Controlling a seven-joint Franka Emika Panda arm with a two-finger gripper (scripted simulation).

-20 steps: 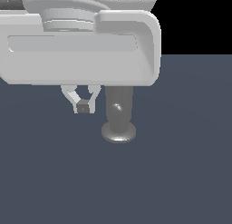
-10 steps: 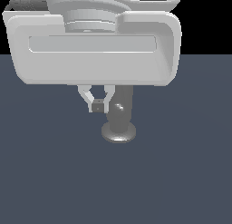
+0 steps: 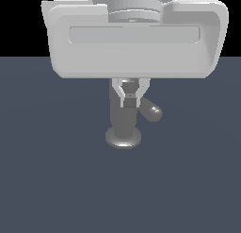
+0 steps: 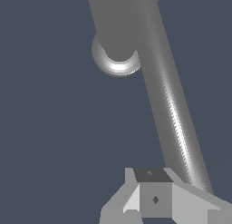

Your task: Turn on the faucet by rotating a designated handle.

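The faucet (image 3: 119,121) is a glossy grey upright cylinder on a round disc base (image 3: 123,138). My white hand covers its top in the exterior view. The handle (image 3: 151,110), a thin grey rod, sticks out toward the exterior view's right with its rounded tip showing. My gripper (image 3: 129,103) hangs in front of the cylinder, its fingers shut together with nothing between them. In the wrist view the faucet (image 4: 115,19) is seen from above, and the handle (image 4: 174,114) runs down past one side of my gripper (image 4: 154,198), close against the fingers (image 4: 190,202).
The faucet stands on a flat dark blue-grey floor (image 3: 56,180). My wide white hand body (image 3: 134,38) fills the upper part of the exterior view.
My gripper has moved toward the exterior view's right, from beside the faucet to in front of it. The handle's tip now shows to the right of the cylinder, having swung that way.
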